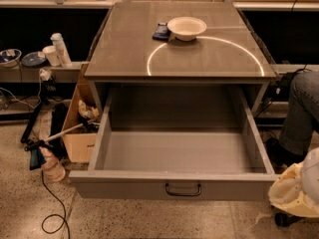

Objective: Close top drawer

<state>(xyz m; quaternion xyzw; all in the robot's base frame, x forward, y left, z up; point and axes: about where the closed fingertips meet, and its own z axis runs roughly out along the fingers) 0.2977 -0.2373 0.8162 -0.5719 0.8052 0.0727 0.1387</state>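
Note:
The top drawer is a large deep grey metal drawer pulled far out of the cabinet toward the camera, and its inside is empty. A small dark handle sits at the centre of its front panel. My gripper shows as a cream-white shape at the lower right edge of the view, just beyond the drawer's front right corner and apart from the handle.
On the cabinet top stand a white bowl and a small dark object. A cardboard box, a cable and tools lie on the floor at the left. A person's leg is at the right.

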